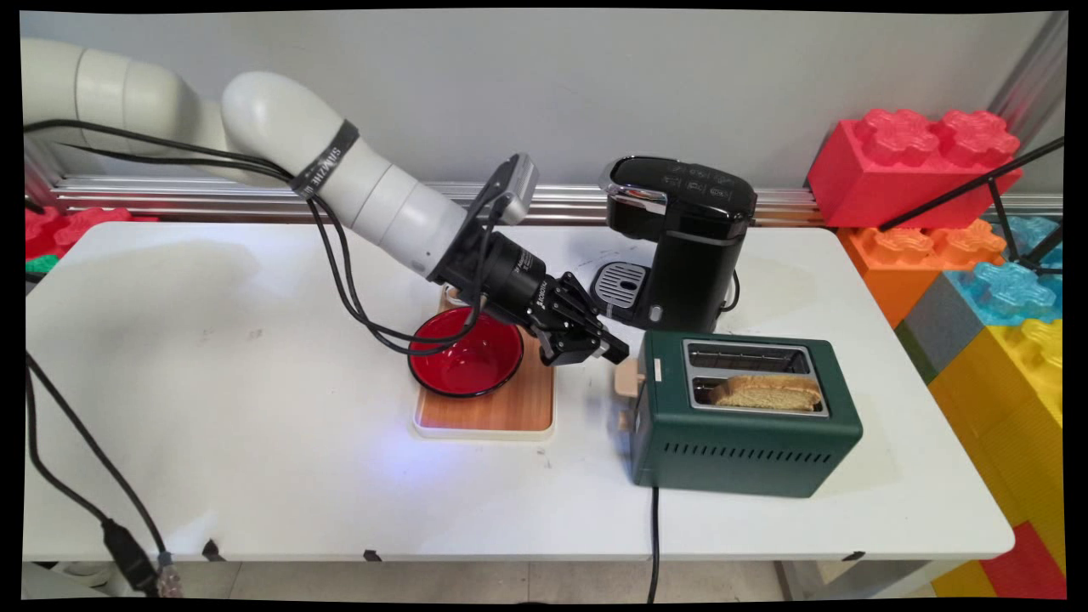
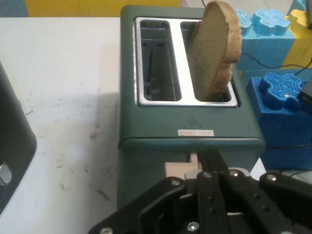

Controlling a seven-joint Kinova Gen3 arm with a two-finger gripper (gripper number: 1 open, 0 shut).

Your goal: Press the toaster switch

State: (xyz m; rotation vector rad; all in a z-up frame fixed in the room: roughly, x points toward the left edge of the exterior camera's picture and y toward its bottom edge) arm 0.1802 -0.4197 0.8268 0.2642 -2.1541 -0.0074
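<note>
gripper at toaster lever | 2 slots | 1 toast

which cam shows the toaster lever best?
Main view. The beige lever shows clear on the green toaster end, just beyond the gripper. In the hand view the gripper's linkage hides most of the lever; only a beige patch shows.
</note>
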